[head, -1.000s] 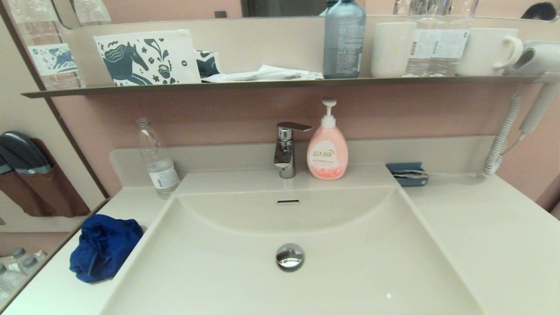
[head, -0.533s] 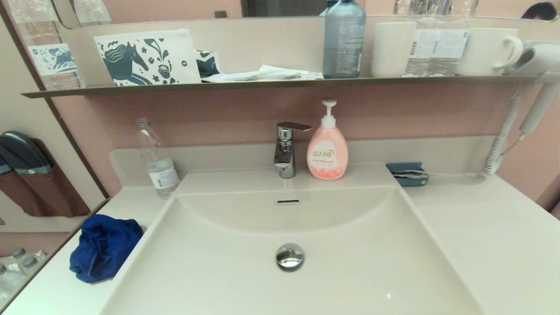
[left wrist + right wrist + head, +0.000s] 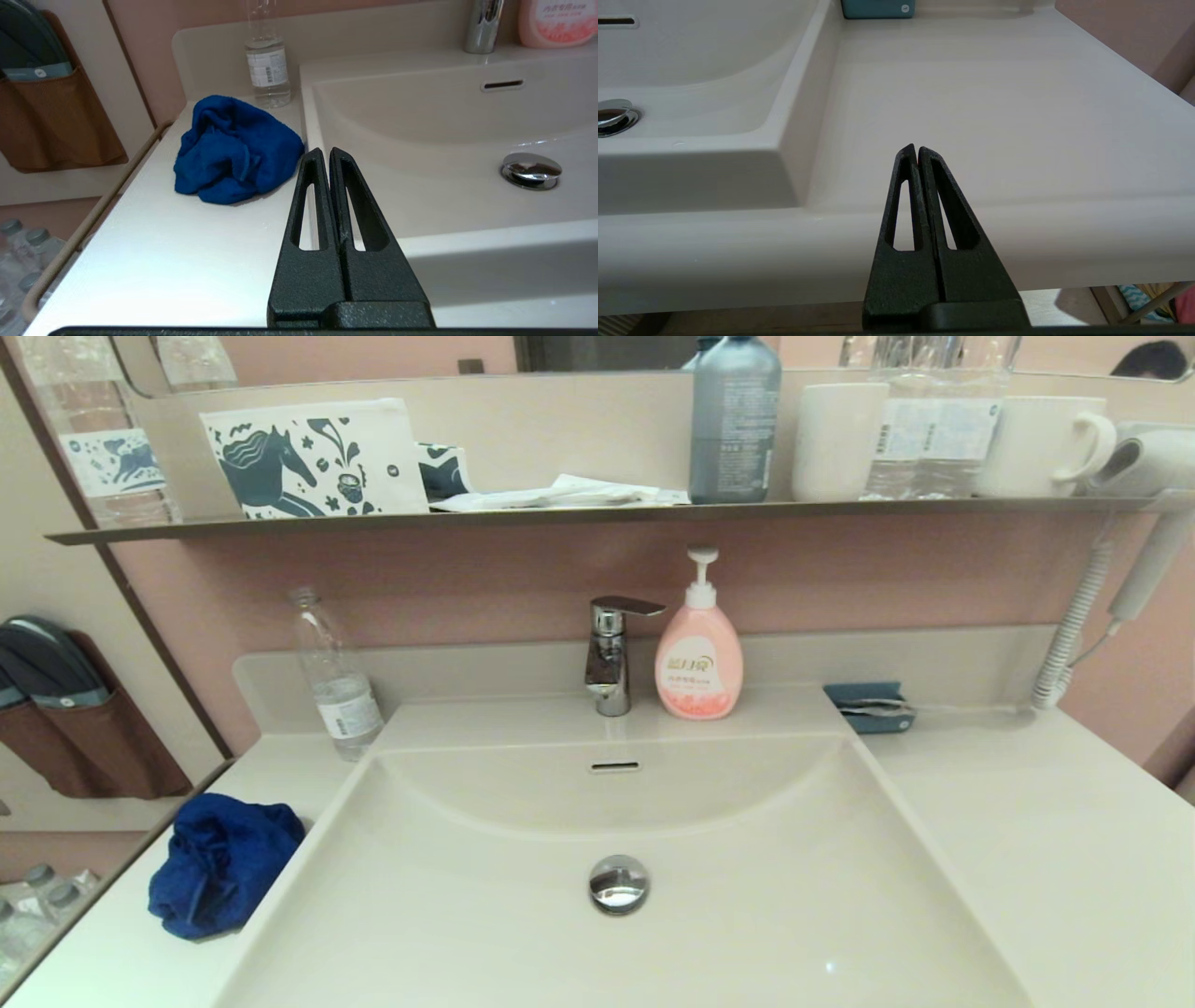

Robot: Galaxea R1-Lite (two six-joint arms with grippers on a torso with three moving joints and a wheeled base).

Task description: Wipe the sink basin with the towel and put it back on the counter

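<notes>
The royal-blue towel (image 3: 222, 864) lies bunched on the cream-white counter (image 3: 112, 952), just left of the sink basin (image 3: 523, 933); the left wrist view shows the towel (image 3: 236, 149) too. The basin's chrome drain plug (image 3: 618, 883) and overflow slot (image 3: 615, 766) are bare. My left gripper (image 3: 325, 150) hangs shut and empty near the counter's front edge, short of the towel and a little to its right. My right gripper (image 3: 916, 147) is shut and empty, low at the front edge of the counter (image 3: 971, 93) right of the basin. Neither arm shows in the head view.
A clear water bottle (image 3: 334, 674) stands behind the towel. The chrome faucet (image 3: 611, 653) and pink soap bottle (image 3: 699, 649) stand behind the basin, a small blue box (image 3: 868, 707) at the back right. A dark metal shelf (image 3: 597, 513) above carries cups and bottles.
</notes>
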